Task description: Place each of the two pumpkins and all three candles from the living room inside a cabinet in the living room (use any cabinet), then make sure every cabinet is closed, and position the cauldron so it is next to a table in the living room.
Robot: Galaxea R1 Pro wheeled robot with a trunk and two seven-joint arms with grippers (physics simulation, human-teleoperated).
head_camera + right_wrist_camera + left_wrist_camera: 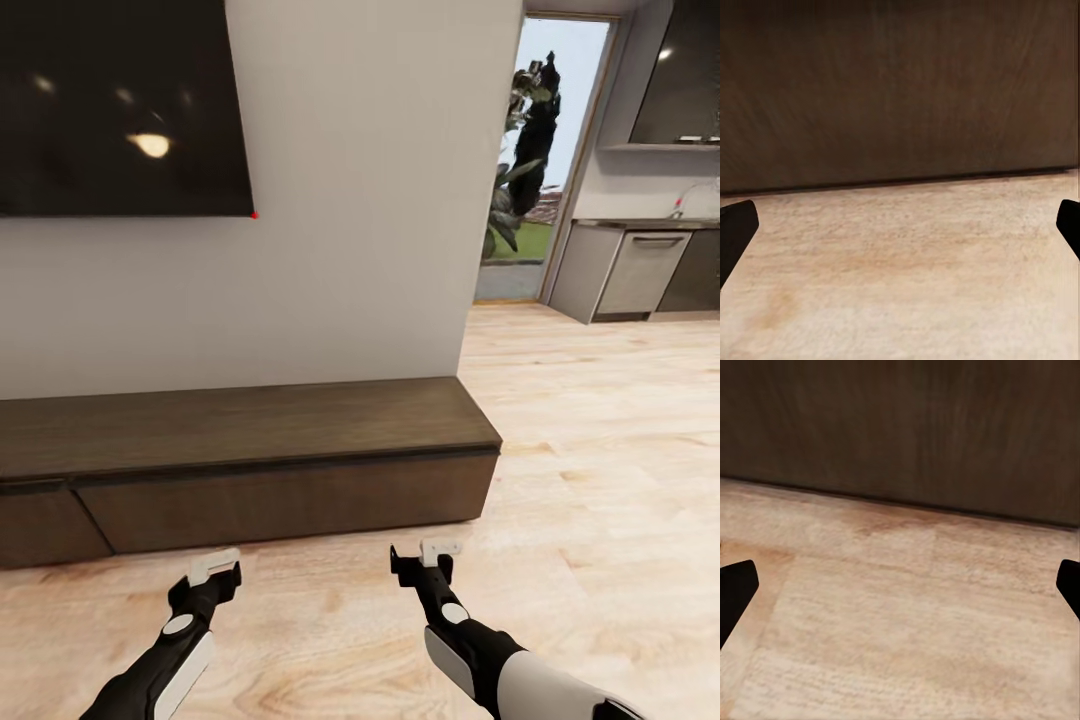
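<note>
I'm parked facing the low dark-wood cabinet (250,470) under the wall TV (120,100), both arms held low over the plank floor (600,450). Left gripper (216,572) and right gripper (432,560) both have fingers spread wide with nothing between them; in each wrist view the black fingertips (735,589) (735,229) sit at opposite edges, with floor and cabinet front ahead. No pumpkins, candles or cauldron in what I can see, so I can't place them. The cabinet fronts in view look flush and shut, and its top is bare. That fits either the cabinet waiting for items with me on the way to fetch them, or items already inside behind closed doors; these views don't settle which, so I'm not calling a next move beyond checking where the items are. Materials: cabinet is matte dark veneer, long flat slab top, a thin seam splitting the fronts near the left end, no handles I can make out, so opening likely means an edge pull or push. Floor is pale wood grain, smooth. Wall is plain off-white, TV glossy black. Kitchen units (640,270) show through the opening to the right.
</note>
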